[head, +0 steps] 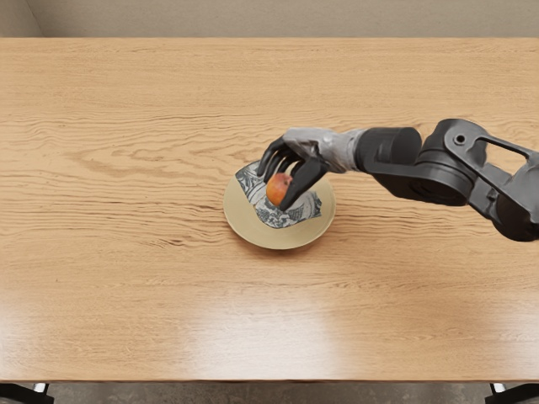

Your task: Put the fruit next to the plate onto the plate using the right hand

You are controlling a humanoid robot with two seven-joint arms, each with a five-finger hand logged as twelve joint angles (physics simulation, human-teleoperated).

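A round tan plate with a grey-and-white patterned centre lies near the middle of the wooden table. A small orange-red fruit is over the plate's centre, between the curled fingers of my right hand. The right arm comes in from the right edge and the hand hangs over the plate's upper half. The fingers wrap the fruit from above and from the right. Whether the fruit touches the plate I cannot tell, as the hand hides its top and right side. The left arm is out of view.
The wooden table spreads wide on all sides of the plate. Its far edge meets a grey wall at the top. The dark forearm and elbow joint stretch above the table at the right.
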